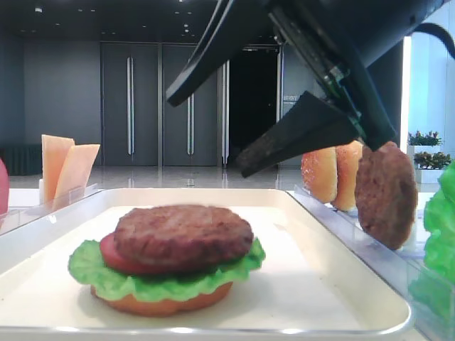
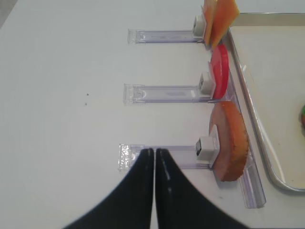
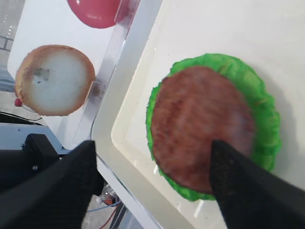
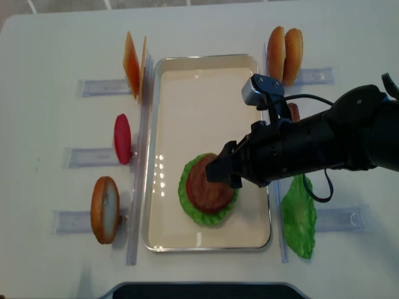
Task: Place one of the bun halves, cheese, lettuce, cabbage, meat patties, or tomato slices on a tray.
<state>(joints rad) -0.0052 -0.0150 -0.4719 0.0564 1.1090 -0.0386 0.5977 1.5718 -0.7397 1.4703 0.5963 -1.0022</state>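
On the cream tray [image 4: 199, 87] [image 1: 320, 284] lies a stack: bun half [image 1: 163, 304], lettuce [image 1: 92, 273] [image 3: 259, 95], tomato slice [image 1: 114, 259] and, on top, a brown meat patty [image 1: 183, 234] [image 3: 200, 124] [image 4: 209, 187]. My right gripper [image 1: 206, 135] [image 3: 152, 148] [image 4: 219, 165] hangs open just above the patty with nothing between its fingers. My left gripper [image 2: 155, 151] is shut and empty over the table, left of a bun half [image 2: 231, 140] [image 4: 105, 208] standing in its rack.
Clear racks flank the tray. On the left stand cheese slices [image 4: 132, 62] and a tomato slice [image 4: 123, 138]. On the right stand two bun halves [image 4: 283, 47], a second patty [image 1: 386, 193] and a lettuce leaf [image 4: 299, 218].
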